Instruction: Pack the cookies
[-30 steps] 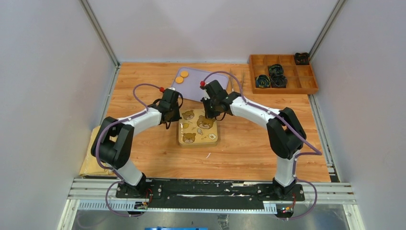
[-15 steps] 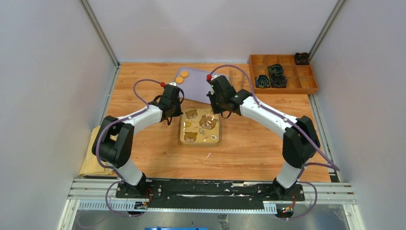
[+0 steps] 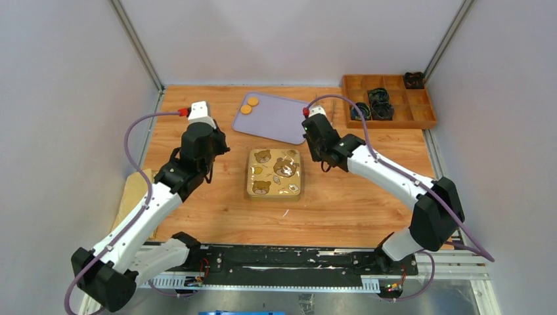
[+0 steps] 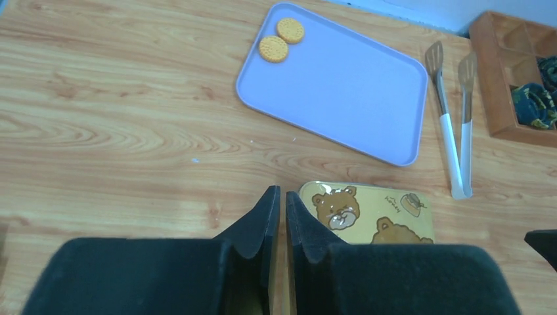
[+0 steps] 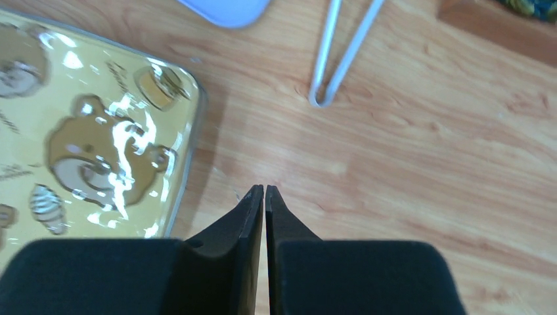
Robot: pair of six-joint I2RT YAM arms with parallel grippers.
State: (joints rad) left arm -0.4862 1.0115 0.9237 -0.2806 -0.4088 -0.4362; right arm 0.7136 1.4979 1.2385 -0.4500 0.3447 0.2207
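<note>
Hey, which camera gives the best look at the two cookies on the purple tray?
The left wrist view: both cookies sit clear and unobstructed near a corner of the purple tray, surface pattern visible. The top external view shows them only as two small orange dots. The right wrist view catches just a tray corner, no cookies.

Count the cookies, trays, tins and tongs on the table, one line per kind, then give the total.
cookies: 2
purple tray: 1
bear tin: 1
tongs: 1
Total: 5
</note>
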